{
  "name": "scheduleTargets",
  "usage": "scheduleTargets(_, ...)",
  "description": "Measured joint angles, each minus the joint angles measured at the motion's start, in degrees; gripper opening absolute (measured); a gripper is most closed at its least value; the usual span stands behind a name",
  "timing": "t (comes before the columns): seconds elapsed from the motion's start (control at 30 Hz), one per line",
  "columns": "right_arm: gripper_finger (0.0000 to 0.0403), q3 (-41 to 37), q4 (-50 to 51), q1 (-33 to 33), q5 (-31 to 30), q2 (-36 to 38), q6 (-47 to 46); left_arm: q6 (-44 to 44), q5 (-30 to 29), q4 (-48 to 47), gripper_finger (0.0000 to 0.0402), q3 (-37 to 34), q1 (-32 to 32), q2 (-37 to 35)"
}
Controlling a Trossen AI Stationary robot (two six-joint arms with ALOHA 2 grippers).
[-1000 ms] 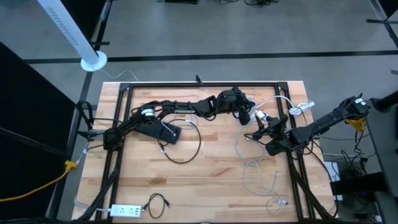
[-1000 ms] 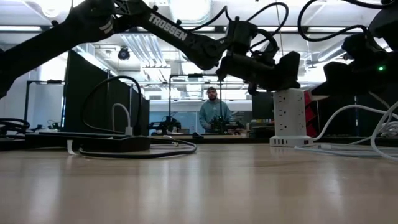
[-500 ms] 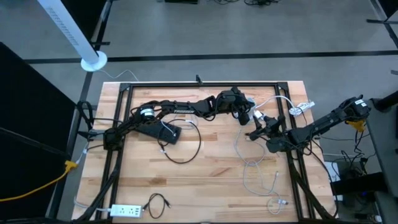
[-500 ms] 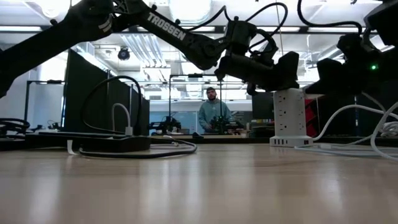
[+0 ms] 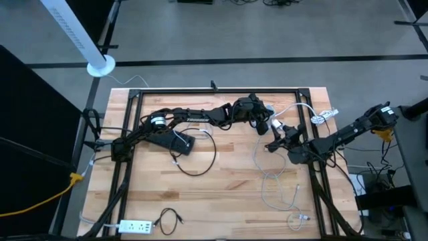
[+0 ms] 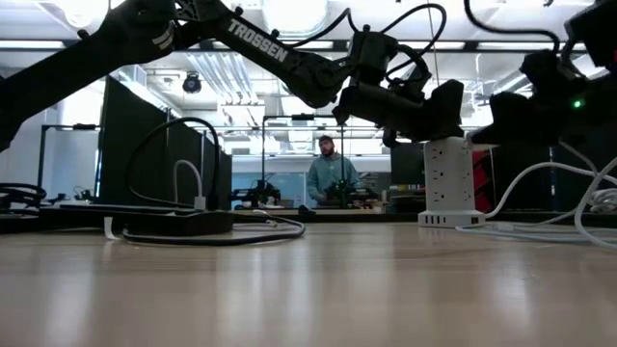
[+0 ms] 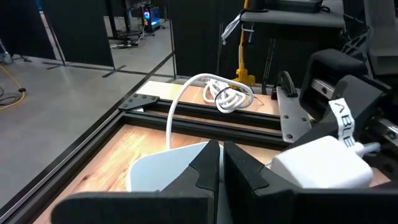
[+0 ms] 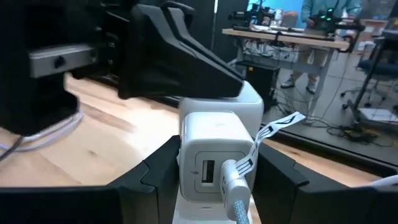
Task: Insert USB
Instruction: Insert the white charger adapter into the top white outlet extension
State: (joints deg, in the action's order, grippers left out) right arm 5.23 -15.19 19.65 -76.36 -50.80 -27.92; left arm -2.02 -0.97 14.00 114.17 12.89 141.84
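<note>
The right gripper (image 8: 211, 171) clamps the white charger (image 8: 214, 149) between its fingers, a cable (image 8: 233, 186) plugged into its port; the left gripper (image 7: 221, 165), fingers pressed together, rests atop the white power tower (image 6: 451, 183) directly behind the charger.

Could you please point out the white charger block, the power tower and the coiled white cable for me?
White charger block (image 8: 214, 152): right wrist view, on its front face above the port.
Power tower (image 6: 450, 183): low view, on its side with sockets.
Coiled white cable (image 7: 231, 96): left wrist view, on the bundle's middle.
</note>
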Motion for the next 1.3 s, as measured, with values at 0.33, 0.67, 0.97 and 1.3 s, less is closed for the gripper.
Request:
scheduleTargets(0.33, 0.0145, -4.17, -1.57, 0.01, 0.29, -0.76, -0.98, 1.17, 0.02, -1.17, 0.0, -0.04, -0.28, 0.0)
scheduleTargets(0.67, 0.0145, -4.68, -6.16, -2.07, -0.16, -1.78, -1.86, 1.29, -0.01, -0.11, 0.0, -0.21, -0.44, 0.0)
scheduleTargets(0.97, 0.0145, -4.74, -18.71, -2.3, 2.41, -4.09, 9.34, 1.11, 0.0, 0.16, 0.0, -0.33, -0.53, 0.0)
scheduleTargets(1.3, 0.0145, -4.67, -21.29, -10.76, 10.0, -7.56, 10.76, 1.52, 0.02, 0.61, 0.0, -0.44, -0.65, 0.0)
